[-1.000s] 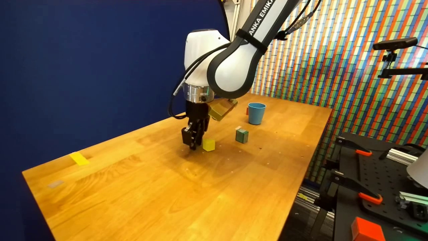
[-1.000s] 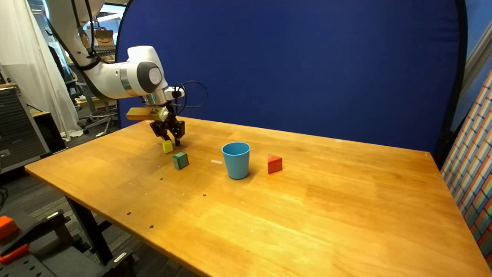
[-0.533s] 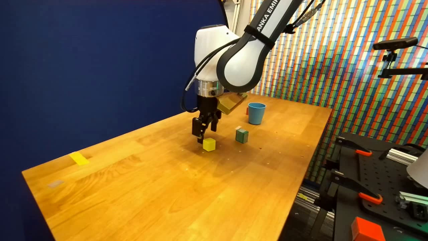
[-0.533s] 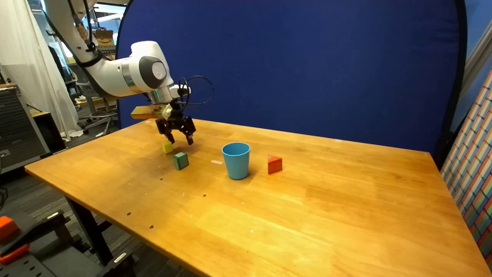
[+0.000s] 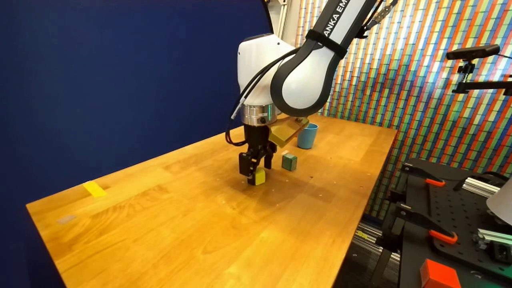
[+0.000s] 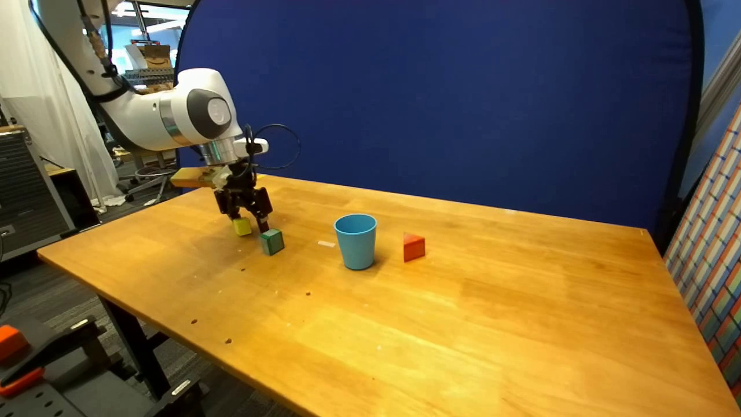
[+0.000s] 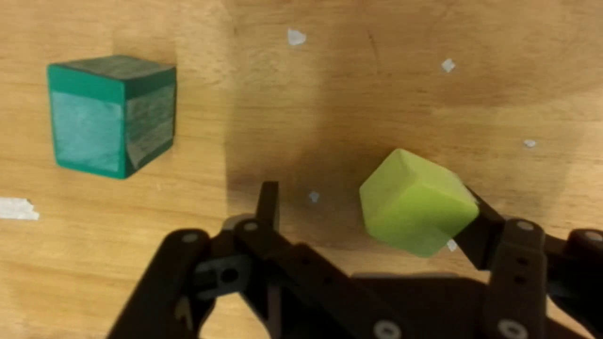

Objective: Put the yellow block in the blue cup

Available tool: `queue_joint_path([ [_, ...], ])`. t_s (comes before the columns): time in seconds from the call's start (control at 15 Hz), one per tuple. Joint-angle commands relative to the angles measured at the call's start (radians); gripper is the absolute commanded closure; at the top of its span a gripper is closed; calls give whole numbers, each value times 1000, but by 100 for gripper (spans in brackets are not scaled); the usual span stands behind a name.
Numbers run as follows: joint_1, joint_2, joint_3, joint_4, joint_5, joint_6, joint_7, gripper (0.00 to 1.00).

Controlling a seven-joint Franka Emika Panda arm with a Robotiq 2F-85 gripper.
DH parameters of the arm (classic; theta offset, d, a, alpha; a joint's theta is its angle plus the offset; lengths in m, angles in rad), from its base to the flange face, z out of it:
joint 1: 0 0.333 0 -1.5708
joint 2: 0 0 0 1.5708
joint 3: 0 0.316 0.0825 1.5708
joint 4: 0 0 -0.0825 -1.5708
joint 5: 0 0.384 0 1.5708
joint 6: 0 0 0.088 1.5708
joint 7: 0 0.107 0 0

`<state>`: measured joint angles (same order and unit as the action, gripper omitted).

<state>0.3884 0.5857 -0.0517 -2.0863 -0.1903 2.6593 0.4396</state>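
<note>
The yellow block (image 5: 260,177) (image 6: 242,226) rests on the table between the spread fingers of my gripper (image 5: 260,172) (image 6: 250,225). In the wrist view the block (image 7: 417,202) sits well over to the right side of the open gripper (image 7: 374,207), up against the right finger and turned cornerwise. A wide gap separates it from the left fingertip (image 7: 269,200). The blue cup (image 6: 358,249) stands upright farther along the table. In an exterior view the camera mount covers part of the cup's (image 5: 306,139) rim. The cup is out of the wrist view.
A green block (image 7: 110,117) (image 6: 271,242) stands close to the gripper, on the cup's side. Past the cup lies a red wedge-shaped piece (image 6: 413,247). Flat yellow tape (image 5: 95,189) is stuck near the table's edge. The wooden table's (image 5: 200,240) edge borders black equipment.
The gripper was about half open beside the block; it opened, rose, moved over and came down with the fingers either side of it. The yellow block has shifted slightly. Cup and green block stayed put.
</note>
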Motion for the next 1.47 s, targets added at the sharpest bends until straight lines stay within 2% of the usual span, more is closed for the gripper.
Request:
queue_joint_path([
  [0.0, 38, -69, -5, -43, 4, -34, 57, 42],
  [0.2, 66, -98, -22, -63, -23, -39, 91, 65],
  [0.4, 83, -159, -69, -99, -67, -59, 147, 88],
  [0.6, 82, -235, -143, -130, -180, -87, 249, 83],
  [0.87, 21, -325, -199, -145, -341, -124, 377, 84],
  [1.13, -76, -398, -183, -159, -436, -179, 459, 84],
  [1.4, -176, -453, -157, -202, -481, -204, 514, 83],
])
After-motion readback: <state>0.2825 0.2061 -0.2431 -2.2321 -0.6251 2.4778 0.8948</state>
